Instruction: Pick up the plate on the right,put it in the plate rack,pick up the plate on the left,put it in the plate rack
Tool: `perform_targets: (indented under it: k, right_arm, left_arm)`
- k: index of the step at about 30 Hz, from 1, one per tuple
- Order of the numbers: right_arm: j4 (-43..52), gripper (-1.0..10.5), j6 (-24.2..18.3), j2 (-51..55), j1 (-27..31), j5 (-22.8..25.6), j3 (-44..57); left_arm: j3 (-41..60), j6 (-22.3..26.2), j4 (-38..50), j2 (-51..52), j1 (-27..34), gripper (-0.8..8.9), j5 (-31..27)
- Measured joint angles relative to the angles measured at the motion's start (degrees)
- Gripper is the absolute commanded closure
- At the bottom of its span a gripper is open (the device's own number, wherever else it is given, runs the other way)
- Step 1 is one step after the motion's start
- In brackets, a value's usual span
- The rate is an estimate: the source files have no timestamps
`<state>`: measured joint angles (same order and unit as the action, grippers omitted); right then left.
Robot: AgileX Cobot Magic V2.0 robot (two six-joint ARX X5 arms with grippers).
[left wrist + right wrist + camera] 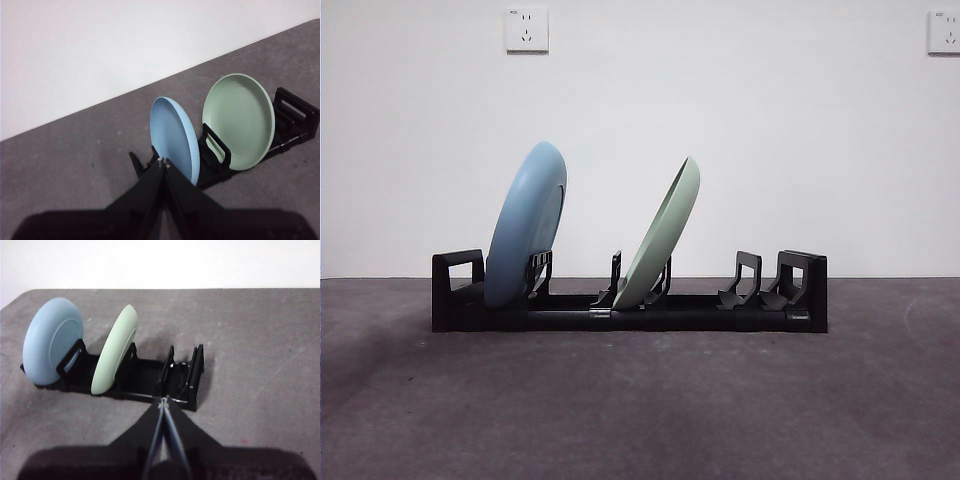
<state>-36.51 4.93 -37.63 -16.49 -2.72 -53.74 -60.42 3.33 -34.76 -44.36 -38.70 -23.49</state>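
Both fingers point(163, 163) point(163, 401) together, empty; smooth blue plate point(525, 225), green plate point(663, 236) leaning in black rack point(630, 315).

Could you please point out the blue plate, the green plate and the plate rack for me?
blue plate point(525, 225), front view, on its rounded back.
green plate point(665, 240), front view, on its tilted outer side.
plate rack point(805, 290), front view, on its boxy right end piece.
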Motion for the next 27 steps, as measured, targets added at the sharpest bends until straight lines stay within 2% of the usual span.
perform_targets:
  k: [5,19,23,27]
  right_arm:
    - [-0.2,9.5,0.0,-0.3,0.0,0.0,0.0]
    - [-0.4,9.5,0.0,-0.3,0.0,0.0,0.0]
    - [-0.4,9.5,0.0,-0.3,0.0,0.0,0.0]
    - [-0.4,9.5,0.0,-0.3,0.0,0.0,0.0]
  left_arm:
    - [0.0,-1.0,-4.5,-0.2,0.0,8.17,-0.2]
    - [0.2,-1.4,-6.4,-2.1,0.3,8.17,0.1]
    - [1.0,-2.6,-5.6,3.5,5.3,8.17,5.4]
    - [9.2,-3.5,2.3,11.4,14.4,8.17,13.6]
